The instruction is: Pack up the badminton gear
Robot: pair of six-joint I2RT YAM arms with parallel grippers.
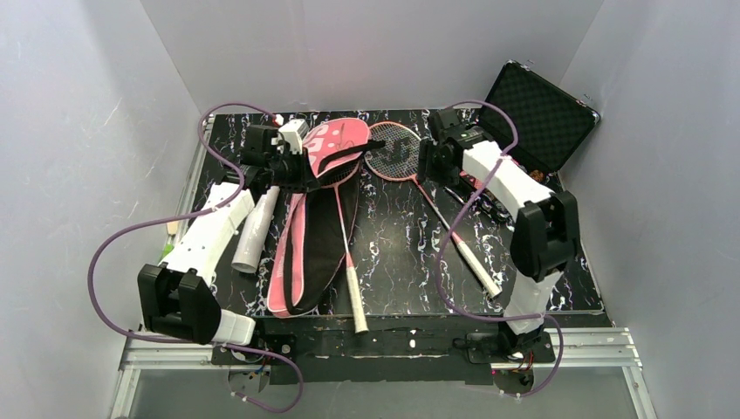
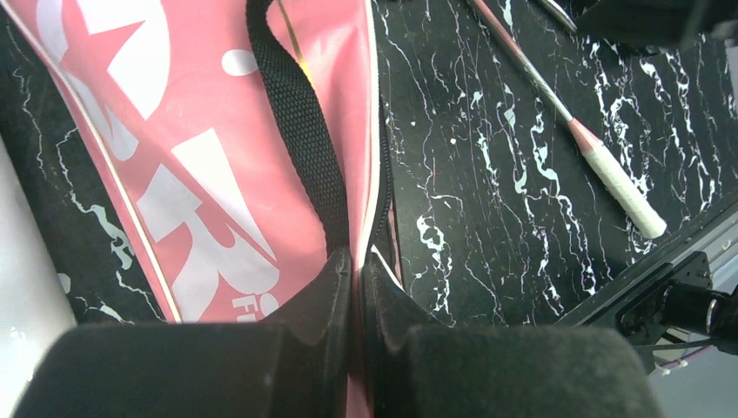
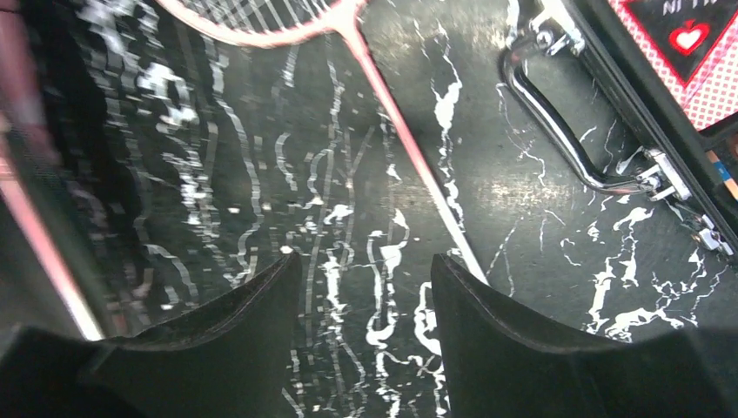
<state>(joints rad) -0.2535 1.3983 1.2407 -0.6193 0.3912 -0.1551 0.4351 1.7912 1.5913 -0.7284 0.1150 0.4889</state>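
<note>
The black marbled desk [image 1: 393,262] carries the pink bag [image 1: 330,140] left of its middle. The left gripper [image 2: 355,261] is closed on the bag's edge, probably to hold the mouth up. Right of the bag, the right gripper [image 3: 365,279] stands open and empty above a racket [image 3: 409,148].

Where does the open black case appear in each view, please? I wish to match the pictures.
Top external: black case, far right corner, lid raised.
Left wrist: top right, only a bit of its chrome handle showing.
Right wrist: top right, its chrome handle showing.
Shared landmark: the black marbled tabletop.
</note>
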